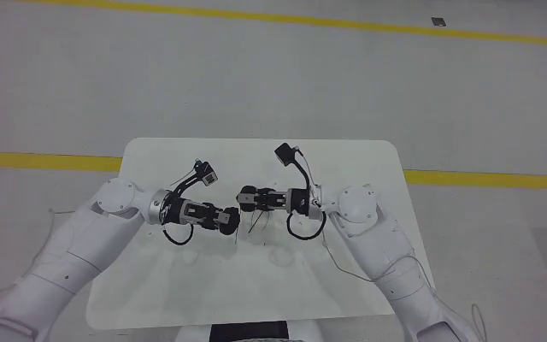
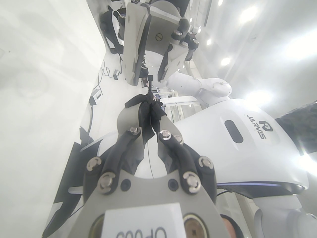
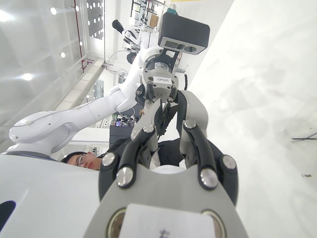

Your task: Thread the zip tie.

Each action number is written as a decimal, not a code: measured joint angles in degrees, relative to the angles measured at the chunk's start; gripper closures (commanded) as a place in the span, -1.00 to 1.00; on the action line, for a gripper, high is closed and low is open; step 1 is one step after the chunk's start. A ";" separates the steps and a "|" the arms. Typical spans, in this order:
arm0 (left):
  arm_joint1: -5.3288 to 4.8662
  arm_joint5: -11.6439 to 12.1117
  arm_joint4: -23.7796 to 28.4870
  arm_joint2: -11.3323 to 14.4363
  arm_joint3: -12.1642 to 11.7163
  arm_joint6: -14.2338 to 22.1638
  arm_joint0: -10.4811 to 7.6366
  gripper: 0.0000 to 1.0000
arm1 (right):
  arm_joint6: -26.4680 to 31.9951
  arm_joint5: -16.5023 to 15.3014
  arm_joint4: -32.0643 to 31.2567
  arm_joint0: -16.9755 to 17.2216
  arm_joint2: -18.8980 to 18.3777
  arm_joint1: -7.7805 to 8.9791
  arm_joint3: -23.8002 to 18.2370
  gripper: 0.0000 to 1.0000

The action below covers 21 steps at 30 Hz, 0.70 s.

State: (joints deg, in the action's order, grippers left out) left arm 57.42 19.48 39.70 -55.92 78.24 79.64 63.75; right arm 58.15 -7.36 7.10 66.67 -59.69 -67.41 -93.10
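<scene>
A grey floor crossed by a yellow line (image 1: 256, 17) surrounds a plain white worktop (image 1: 359, 171) with rounded corners, and the two arms meet nose to nose above its middle. The left end effector (image 2: 148, 107) is clamped shut on the zip tie (image 2: 150, 87), a thin, stiff black plastic strip. Its small square head juts out past the black-padded fingertips, and its tail runs back between the fingers towards the wrist. The tie's long axis lies along the line joining the two end effectors, with the head pointing straight at the right end effector (image 3: 171, 100). That one stands only partly open, its flat grey fingers on either side of the head, and as far as I can see it grips nothing. It is therefore the nearer free tool, and any threading move probably depends on keeping that shared axis straight. The narrow, slick strip could easily twist or slip.
</scene>
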 measured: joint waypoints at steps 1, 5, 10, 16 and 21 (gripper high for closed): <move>0.00 0.00 0.00 0.00 0.00 0.00 0.00 1.00 | 0.00 -0.01 0.01 0.00 0.02 0.02 -0.05 0.72; 0.00 0.00 0.00 0.00 0.00 0.00 0.00 1.00 | -0.07 -0.02 -0.03 0.01 0.10 0.14 -0.23 0.76; 0.00 0.00 0.00 0.00 0.00 0.00 0.00 1.00 | -0.17 -0.04 -0.07 0.01 0.19 0.27 -0.39 0.80; 0.00 0.00 0.00 0.00 0.00 0.00 0.00 1.00 | -0.34 -0.19 -0.05 -0.01 0.28 0.41 -0.78 0.74; 0.00 0.00 0.00 0.00 0.00 0.00 0.00 1.00 | -0.59 -0.33 0.05 -0.01 0.33 0.52 -1.04 0.70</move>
State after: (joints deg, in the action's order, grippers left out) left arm 57.42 19.48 39.70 -55.92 78.24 79.64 63.75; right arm 57.56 -7.69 7.16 66.66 -59.36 -66.89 -94.14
